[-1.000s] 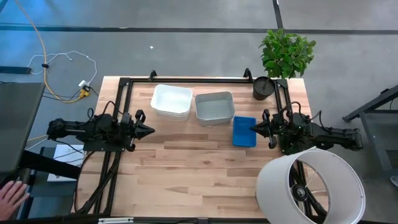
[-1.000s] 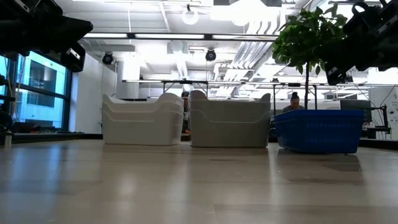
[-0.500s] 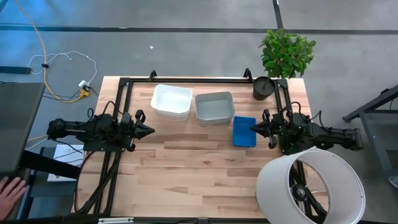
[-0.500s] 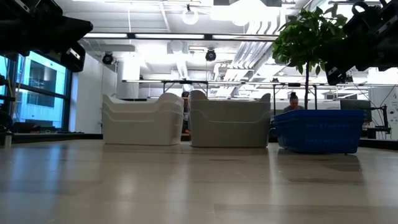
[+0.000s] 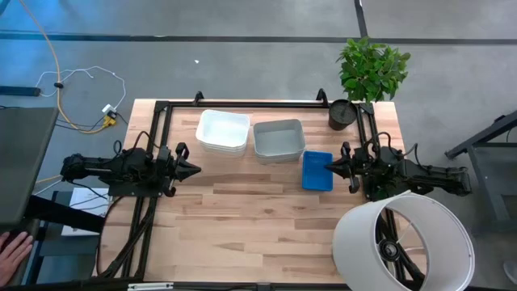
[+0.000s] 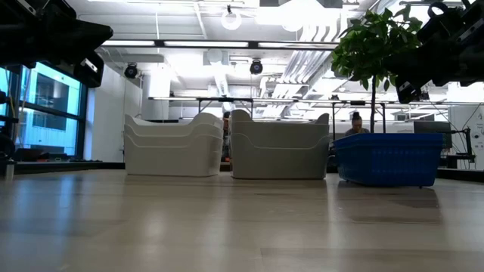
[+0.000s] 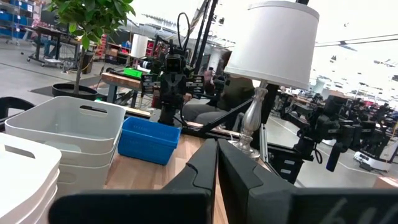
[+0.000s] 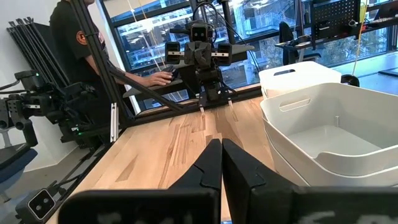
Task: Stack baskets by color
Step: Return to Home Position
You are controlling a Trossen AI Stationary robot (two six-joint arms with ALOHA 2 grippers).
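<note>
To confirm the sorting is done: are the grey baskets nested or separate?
Nested. The high view shows a single grey pile between the white stack and the blue baskets; the right wrist view shows layered rims.

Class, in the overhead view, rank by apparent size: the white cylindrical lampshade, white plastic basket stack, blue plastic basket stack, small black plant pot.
1. white cylindrical lampshade, though it stands nearer the camera
2. white plastic basket stack
3. blue plastic basket stack
4. small black plant pot

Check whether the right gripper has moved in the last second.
No. In the high view the right gripper still sits at the right edge of the blue basket stack, exactly as before.
</note>
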